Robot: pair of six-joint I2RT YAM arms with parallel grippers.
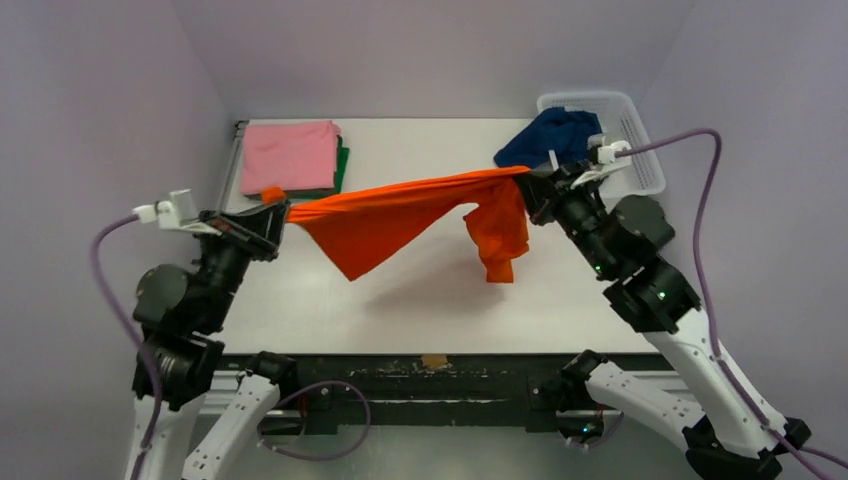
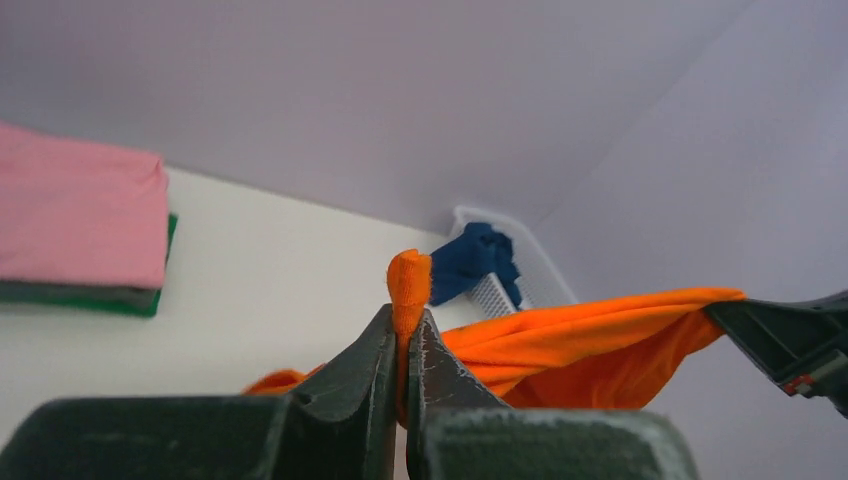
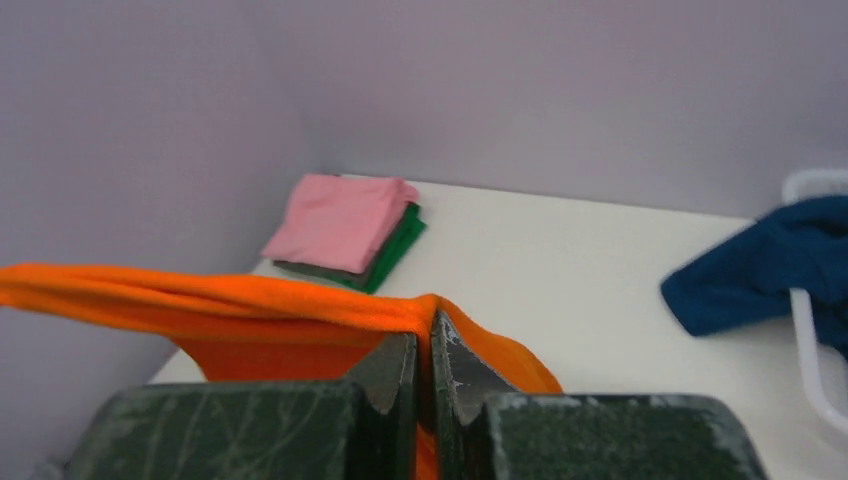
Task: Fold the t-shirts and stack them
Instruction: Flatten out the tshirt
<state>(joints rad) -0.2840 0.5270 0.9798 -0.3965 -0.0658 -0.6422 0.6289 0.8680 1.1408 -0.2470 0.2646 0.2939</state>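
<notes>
The orange t-shirt (image 1: 400, 215) hangs in the air across the middle of the top view, strung between the two arms above the white tabletop (image 1: 300, 300). The left gripper (image 1: 277, 208), at centre left of the frame, is clamped on one end. Its wrist view shows a nub of orange cloth poking up between the closed jaws. The right gripper (image 1: 532, 185), at centre right, is pinched tight on the other end. The upper edge between them runs fairly taut. A pointed flap sags below the middle and a bunched part dangles under the right gripper, apparently clear of the tabletop.

This looks like the spreading step before the fold. It would go best with even tension and both ends lowered together, so the hanging cloth lands first and then drags out flat. The bare patch in the lower middle suits the landing, well apart from the stack. Both grips hold little cloth, so a hard pull could slip it free. The bunch at the right will likely need smoothing.

A white mesh basket (image 1: 630, 110) at the upper right holds a navy t-shirt (image 1: 550, 138), which spills over its left rim. At the upper left, a folded pink t-shirt (image 1: 290, 155) lies on a folded dark green t-shirt (image 1: 343, 165), directly on the tabletop.
</notes>
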